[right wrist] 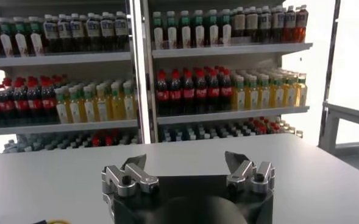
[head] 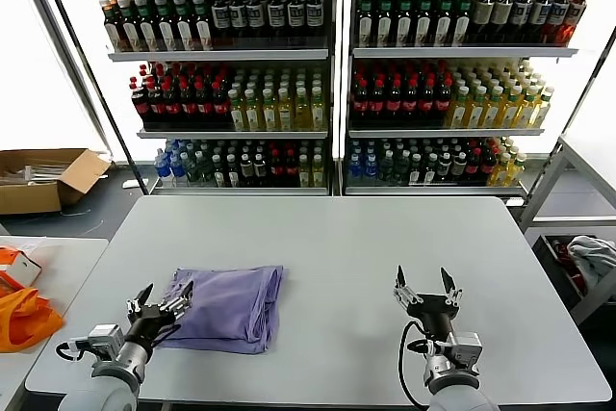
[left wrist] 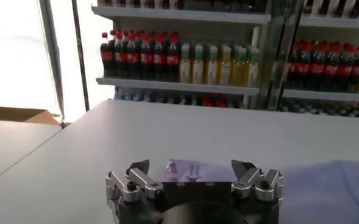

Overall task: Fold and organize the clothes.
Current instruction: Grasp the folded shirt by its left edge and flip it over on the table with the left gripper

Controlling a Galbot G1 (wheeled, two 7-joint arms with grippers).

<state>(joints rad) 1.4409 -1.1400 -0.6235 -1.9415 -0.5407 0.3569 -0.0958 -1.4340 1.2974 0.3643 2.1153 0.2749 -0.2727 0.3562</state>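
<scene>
Bottle shelves point(head: 332, 74) are backing the table point(head: 385, 267), with the folded T-shirt point(head: 229, 307) lying at eight o'clock. Both the left gripper point(head: 161, 303) and the right gripper point(head: 426, 288) are hanging released, empty; a careless left nudge risks unfolding it.

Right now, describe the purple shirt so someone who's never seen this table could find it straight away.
Start at the grey table in front of the drink shelves. On its near left part lies the T-shirt, folded into a flat bundle, right beside the open left claw. It is the only lavender fabric there; the orange bag sits off the table, further left.
</scene>
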